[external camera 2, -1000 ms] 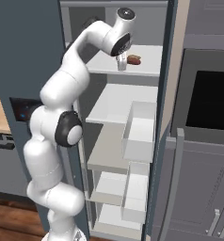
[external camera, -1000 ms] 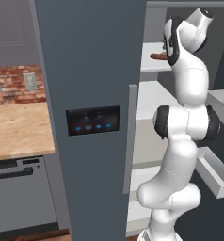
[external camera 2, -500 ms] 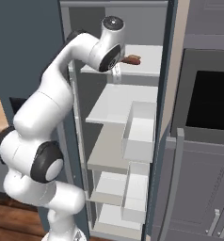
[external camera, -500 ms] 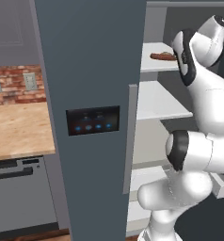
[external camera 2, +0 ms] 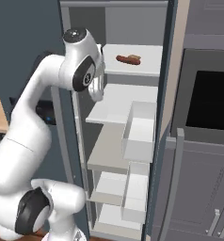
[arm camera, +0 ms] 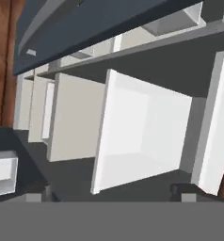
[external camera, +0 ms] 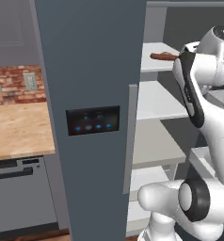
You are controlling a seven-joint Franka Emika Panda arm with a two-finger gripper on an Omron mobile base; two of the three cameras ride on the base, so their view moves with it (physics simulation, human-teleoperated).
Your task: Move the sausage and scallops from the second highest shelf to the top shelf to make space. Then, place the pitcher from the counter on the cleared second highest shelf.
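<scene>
With the sausage (external camera 2: 128, 59) lying on the top shelf (external camera 2: 149, 66) at about one o'clock from the gripper (arm camera: 109, 190), whose jaws stand wide and empty, the arm should draw clear of the shelf edges before seeking the pitcher.

Reddish-brown sausage (external camera 2: 128, 59) – pale-grey top shelf (external camera 2: 147, 63), light wooden counter (external camera: 17, 134), red brick wall (external camera: 12, 84).

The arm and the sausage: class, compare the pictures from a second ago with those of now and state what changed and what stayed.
The arm has drawn back out of the fridge, its open gripper leaving the sausage behind. The sausage lies on the top shelf; the shelves are unchanged.
</scene>
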